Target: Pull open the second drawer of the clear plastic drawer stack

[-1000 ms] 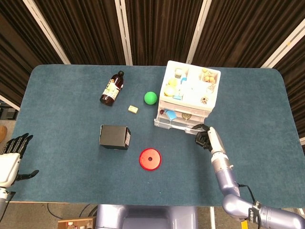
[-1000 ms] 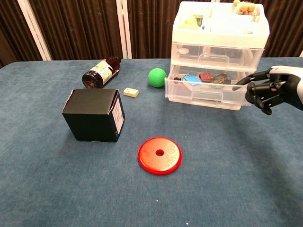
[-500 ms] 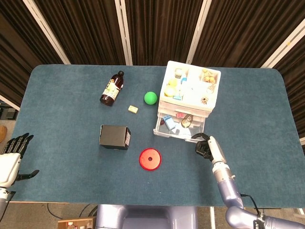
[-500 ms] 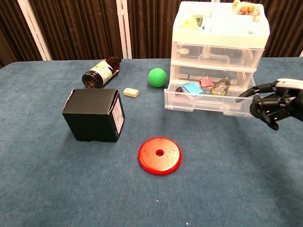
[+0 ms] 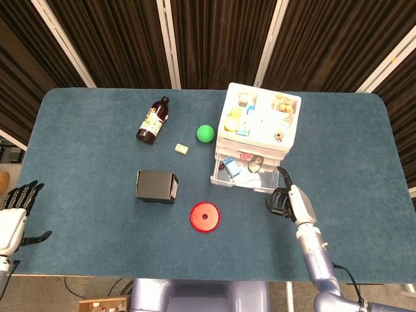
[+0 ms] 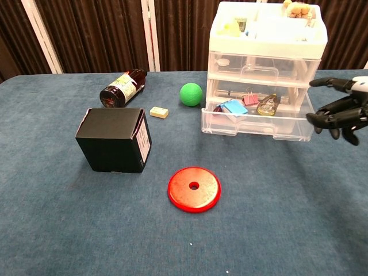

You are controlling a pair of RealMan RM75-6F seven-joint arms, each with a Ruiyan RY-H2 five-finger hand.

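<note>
At right of centre in the head view, on the blue desk: clear plastic drawer stack, with its lowest drawer slid out toward the bottom of the frame, blue packet, pink clip and other small items exposed inside. Judged from the chest view, possibly the wrong drawer: two levels under the open top tray, the upper one flush with the frame, so "second" may remain unopened, depending on the count. Risk from here: any further tug on the light stack dragging the whole unit across the desk instead of sliding a drawer, or tipping it forward with the bottom drawer extended and loaded. Also a chance of the extended drawer blocking a clean reach to the handle above, and of a finger catching the drawer's front lip on the way past. Right hand at the right edge of the chest view, just beside the drawer's front corner but apart from it, fingers spread and loosely curved, holding nothing. Left hand at the lower left edge of the head view, off the desk, fingers apart, empty.
</note>
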